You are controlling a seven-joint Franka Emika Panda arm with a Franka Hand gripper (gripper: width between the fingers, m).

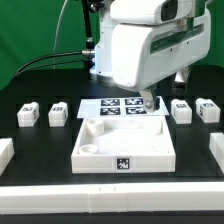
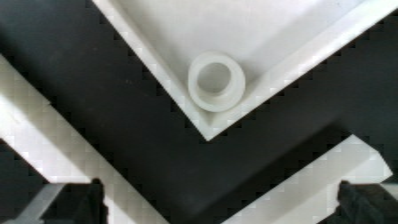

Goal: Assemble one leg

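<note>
Four lookalike white legs with marker tags stand on the black table in the exterior view: two at the exterior view's left (image 1: 28,113) (image 1: 58,113) and two at its right (image 1: 181,111) (image 1: 207,109). The large white tray-like panel (image 1: 150,148) lies in the middle. My gripper (image 1: 149,101) hangs over the panel's near right corner, apart from every leg. In the wrist view my gripper (image 2: 217,205) is open and empty, with dark fingertips (image 2: 63,205) wide apart. Below it is the panel's corner with a round socket (image 2: 217,82). No leg shows in the wrist view.
The marker board (image 1: 115,105) lies behind the panel, partly hidden by my arm. White rails sit at the table's left (image 1: 5,150), right (image 1: 216,150) and front (image 1: 110,200). A green backdrop stands behind.
</note>
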